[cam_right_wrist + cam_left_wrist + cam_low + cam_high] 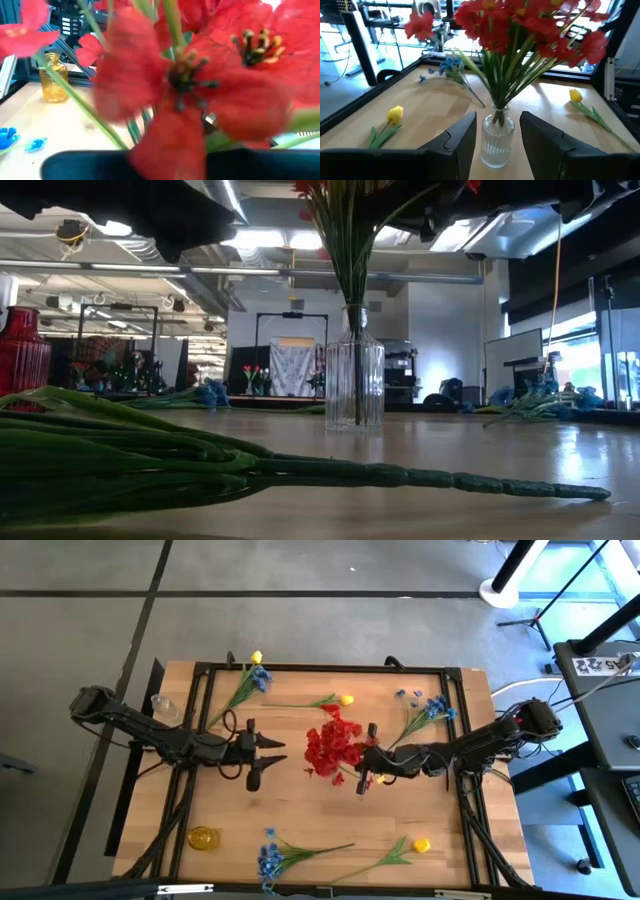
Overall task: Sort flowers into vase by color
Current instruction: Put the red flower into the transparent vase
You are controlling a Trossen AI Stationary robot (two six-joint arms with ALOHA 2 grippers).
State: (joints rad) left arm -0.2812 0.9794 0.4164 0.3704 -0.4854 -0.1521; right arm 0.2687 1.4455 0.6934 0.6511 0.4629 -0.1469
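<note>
A bunch of red flowers [335, 745] stands with its stems in a clear ribbed vase [496, 140] at the table's middle. My left gripper [275, 752] is level and open to the left of the vase. The vase shows beyond the gap between its two fingers [460, 140], untouched. My right gripper [362, 762] is level on the bunch's right side, shut, with red blooms [200, 90] right before it. Yellow flowers [346, 699] and blue flowers [435, 708] lie flat on the wood. My right gripper stands level against the red bunch from the table's right side. Blooms fill its wrist view and hide the fingertips, so I cannot tell whether it touches them.
A small yellow vase [203, 837] stands near the front left corner. More sprays lie around: blue and yellow at the far left [255, 675], blue at the near edge [268, 860], yellow at the near right [421, 845]. A long green stem [300, 470] lies across the low view's foreground.
</note>
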